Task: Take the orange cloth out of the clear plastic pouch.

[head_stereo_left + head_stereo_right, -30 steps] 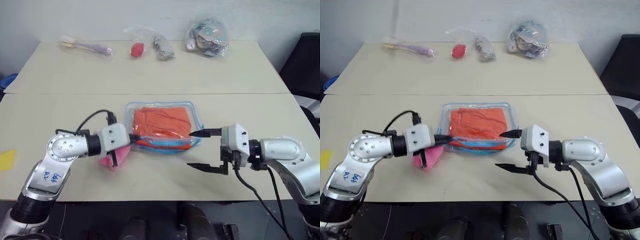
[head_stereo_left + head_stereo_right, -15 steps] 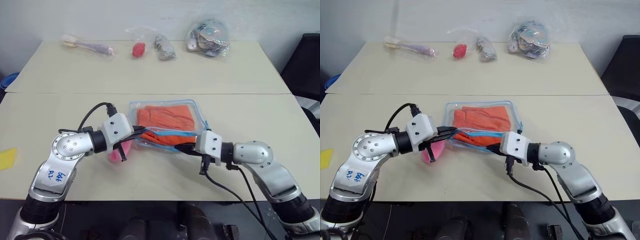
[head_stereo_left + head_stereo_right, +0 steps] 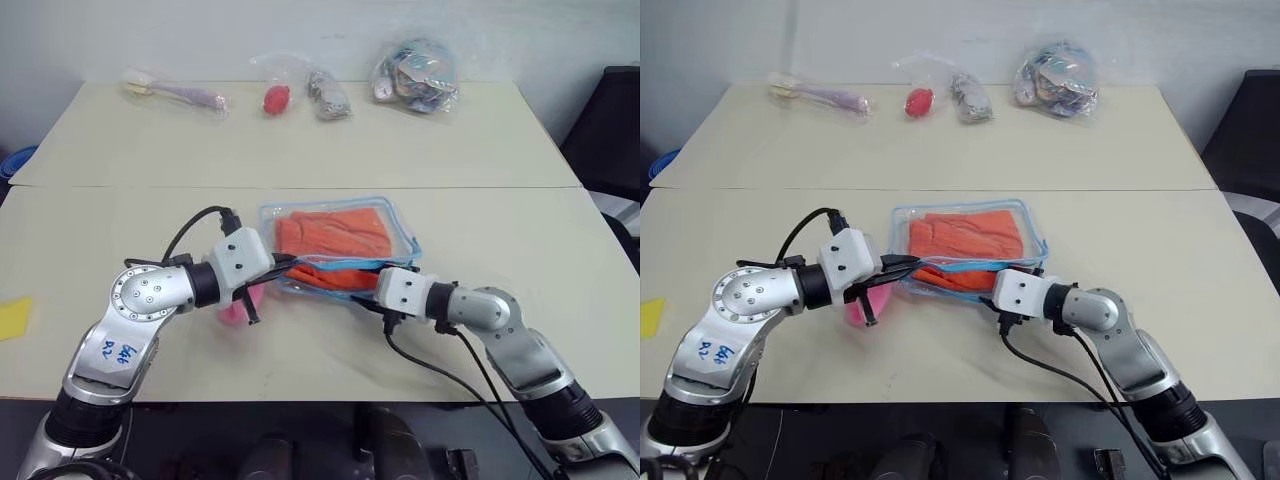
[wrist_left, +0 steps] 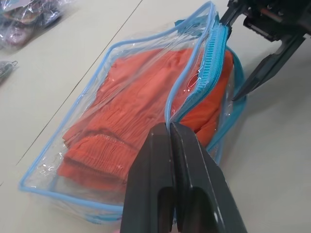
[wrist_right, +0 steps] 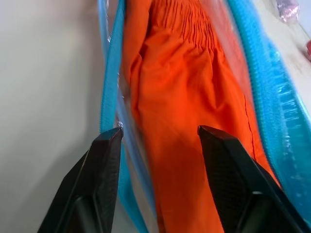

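The clear plastic pouch (image 3: 338, 245) lies near the middle of the front bench (image 3: 90, 225), its long axis running across from the robot's left to its right. Its back edge rests flat, while the near edge, with the light-blue zip edging, is lifted and gapes toward the robot. The orange cloth (image 3: 335, 232) is inside the pouch, folded, its length lying along the pouch's long axis, with a fold showing at the open mouth.

The left claw (image 4: 171, 127) has its two black fingers pressed together, clamped on the blue zip edge at the pouch's near-left corner, and holds that edge up off the bench. The right claw (image 5: 160, 133) points into the open mouth from the near-right side. Its fingers stand apart, one against the pouch's lower clear wall and blue edging, the other over the orange cloth; nothing is gripped between them.

A pink plush toy (image 3: 238, 305) lies on the bench just under the left claw's wrist. On the rear bench, well apart from the pouch, lie several thin clear bags (image 3: 415, 75) with small items, one with a red object (image 3: 274, 98).
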You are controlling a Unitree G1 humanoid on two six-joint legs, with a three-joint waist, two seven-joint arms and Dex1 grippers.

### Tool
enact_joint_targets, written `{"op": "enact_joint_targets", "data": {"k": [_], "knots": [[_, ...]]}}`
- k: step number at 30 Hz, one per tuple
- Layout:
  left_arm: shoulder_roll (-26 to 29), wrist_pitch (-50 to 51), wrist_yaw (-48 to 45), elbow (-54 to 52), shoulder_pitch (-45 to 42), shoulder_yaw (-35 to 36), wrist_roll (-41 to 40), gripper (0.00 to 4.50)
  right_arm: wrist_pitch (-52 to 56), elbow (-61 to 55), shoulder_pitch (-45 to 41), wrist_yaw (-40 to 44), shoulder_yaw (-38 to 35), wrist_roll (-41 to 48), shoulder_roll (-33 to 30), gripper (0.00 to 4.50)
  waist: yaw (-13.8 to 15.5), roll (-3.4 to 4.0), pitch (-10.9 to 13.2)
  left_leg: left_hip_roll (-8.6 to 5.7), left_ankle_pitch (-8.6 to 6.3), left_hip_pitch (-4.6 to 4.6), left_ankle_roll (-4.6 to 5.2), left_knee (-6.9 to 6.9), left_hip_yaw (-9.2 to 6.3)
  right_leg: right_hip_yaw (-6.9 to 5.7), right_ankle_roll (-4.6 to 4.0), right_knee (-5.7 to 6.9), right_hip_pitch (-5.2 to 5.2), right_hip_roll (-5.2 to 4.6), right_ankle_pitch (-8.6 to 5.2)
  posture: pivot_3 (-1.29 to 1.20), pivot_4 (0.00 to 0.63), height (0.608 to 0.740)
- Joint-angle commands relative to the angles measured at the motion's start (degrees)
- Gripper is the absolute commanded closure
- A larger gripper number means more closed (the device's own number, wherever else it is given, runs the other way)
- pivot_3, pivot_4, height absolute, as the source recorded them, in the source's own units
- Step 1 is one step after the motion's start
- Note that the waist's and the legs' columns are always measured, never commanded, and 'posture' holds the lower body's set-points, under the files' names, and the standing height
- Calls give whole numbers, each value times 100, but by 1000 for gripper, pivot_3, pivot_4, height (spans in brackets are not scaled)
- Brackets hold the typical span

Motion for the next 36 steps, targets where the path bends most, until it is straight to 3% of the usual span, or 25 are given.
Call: {"op": "enact_joint_targets", "data": {"k": [1,17,26,29,34,36], "knots": [[-39,-24,53,-186,-119,12,-64,4500,-253,13,-107,-221,51,-371,32,2157,-3,0,0,0,0,0,0,0,0,0,0,0,0,0,0,0,150,740],[-131,178,87,-309,-195,-29,-141,4500,-1278,1053,-782,-1432,892,-3012,146,2157,-117,-1,-1,2,0,0,0,0,0,3,0,2,1,-1,0,0,150,740],[-186,174,107,-231,-276,-43,-125,4500,-1119,1876,-1041,-1805,1064,-3442,742,2157,-152,-5,-4,4,2,2,-4,0,2,7,-1,8,2,0,-1,0,150,740],[-175,146,94,-185,-288,-26,-114,4500,-1186,1882,-963,-1725,1072,-3339,769,2779,-152,-8,-6,5,2,2,-4,0,1,7,-1,8,5,0,-1,0,150,740],[-200,180,150,-117,-298,-35,-77,4500,-1282,1722,-847,-1652,1012,-3273,679,4468,-145,-9,-8,5,2,2,-4,0,-1,7,-2,8,7,0,-1,0,150,740],[-218,214,178,-93,-285,-75,-50,4500,-1389,1582,-827,-1604,970,-3247,615,4468,-134,-10,-8,5,2,3,-4,0,-4,6,-2,7,7,0,-1,0,150,740]]}}
